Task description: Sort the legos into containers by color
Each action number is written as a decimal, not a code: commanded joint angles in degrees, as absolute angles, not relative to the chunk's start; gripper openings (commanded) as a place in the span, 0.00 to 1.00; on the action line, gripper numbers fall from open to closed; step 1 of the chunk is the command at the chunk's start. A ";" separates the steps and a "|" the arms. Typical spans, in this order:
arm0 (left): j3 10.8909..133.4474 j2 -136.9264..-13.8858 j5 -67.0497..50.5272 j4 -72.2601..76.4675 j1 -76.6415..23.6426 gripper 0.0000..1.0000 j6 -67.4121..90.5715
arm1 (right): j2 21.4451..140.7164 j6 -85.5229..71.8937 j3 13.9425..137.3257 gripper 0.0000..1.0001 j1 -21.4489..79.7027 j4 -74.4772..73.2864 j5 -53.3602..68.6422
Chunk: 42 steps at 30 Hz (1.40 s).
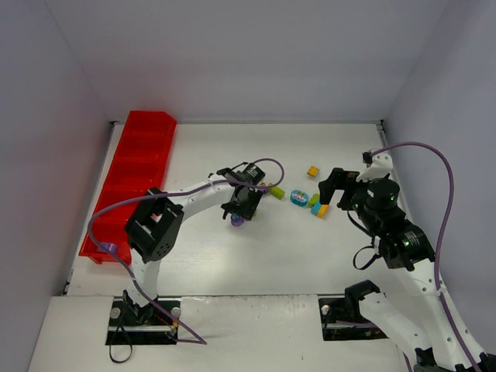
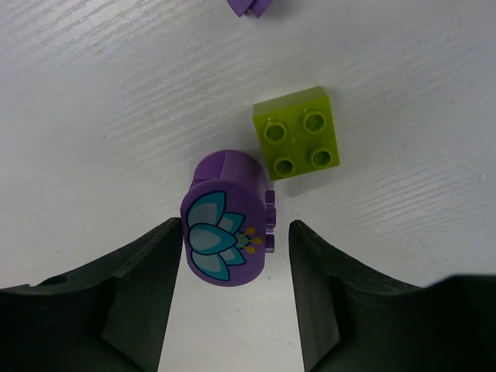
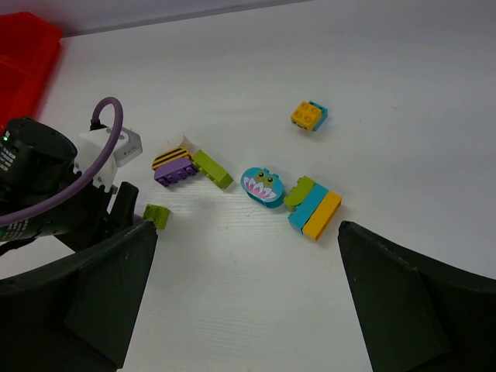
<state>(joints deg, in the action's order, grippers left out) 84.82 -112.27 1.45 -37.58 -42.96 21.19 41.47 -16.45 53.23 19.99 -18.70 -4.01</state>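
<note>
Brick (image 2: pixel 223 232), purple oval, between parted left end effector (image 2: pixel 235 226) jaws, studs toward right jaw; right end effector (image 3: pixel 246 231) wide.

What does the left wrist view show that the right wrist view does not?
Only the left wrist: the flower-printed purple brick standing between the fingers of the open left gripper. Only the right wrist: the teal oval brick, the orange brick and a corner of the red tray. Both: the lime green square brick on the white table.
</note>
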 commanded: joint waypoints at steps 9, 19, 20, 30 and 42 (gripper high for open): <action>83.59 -106.80 8.78 -36.82 -42.89 0.12 25.21 | 40.87 -15.82 54.14 1.00 20.48 -16.61 -3.96; 75.16 -84.04 21.70 -48.58 -30.87 0.09 43.76 | 41.75 -15.29 55.02 1.00 20.57 -16.70 -2.90; 74.10 -82.28 22.49 -49.73 -29.20 0.10 45.34 | 42.01 -15.21 55.02 1.00 20.48 -16.70 -2.73; 62.59 -63.12 19.52 -57.30 -0.99 0.10 47.12 | 43.50 -15.20 55.55 1.00 20.57 -16.61 -0.79; 54.32 -62.58 13.27 -53.26 18.37 0.32 43.86 | 42.37 -15.12 54.76 1.00 21.27 -16.52 -0.62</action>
